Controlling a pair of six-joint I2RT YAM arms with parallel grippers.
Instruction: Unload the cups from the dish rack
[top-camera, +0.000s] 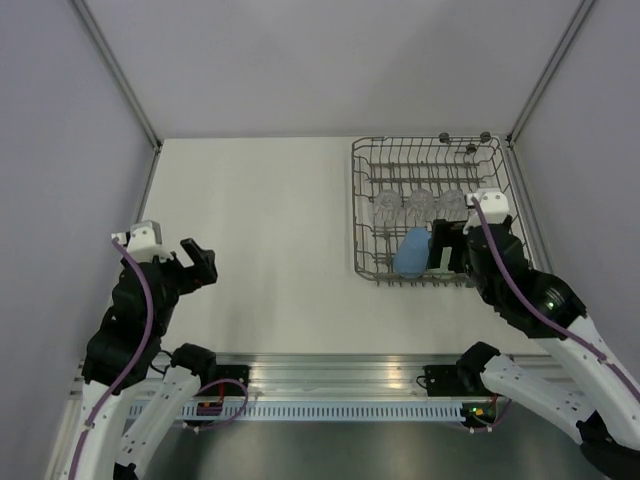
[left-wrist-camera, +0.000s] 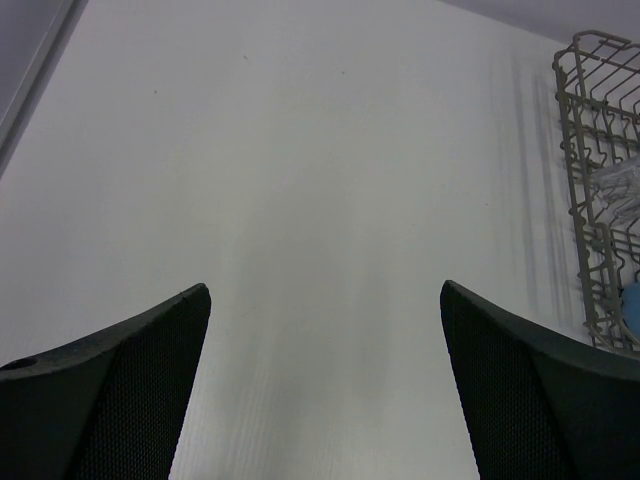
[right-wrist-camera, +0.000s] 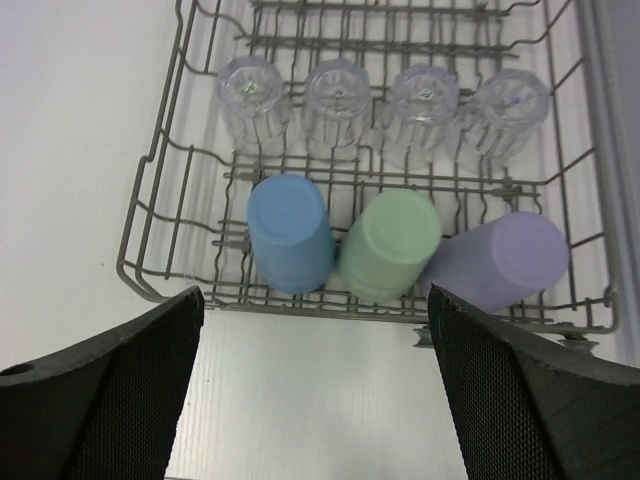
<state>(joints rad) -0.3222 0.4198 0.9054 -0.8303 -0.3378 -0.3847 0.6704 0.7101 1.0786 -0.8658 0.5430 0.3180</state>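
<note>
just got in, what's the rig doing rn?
Unloading hasn't started. All seven cups sit in the grey wire dish rack: four clear glasses in a row, then the blue plastic tumbler, pale green tumbler and lilac tumbler nearer the arms. The right gripper hovers open at the rack's near edge, holding nothing. The left gripper is open over the white table, away from the rack.

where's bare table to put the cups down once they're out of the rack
The widest bare patch is the table between the left gripper and the dish rack. A narrow strip lies between rack and arm rail. Inside the rack's near half it is crowded: seven cups in two rows.
</note>
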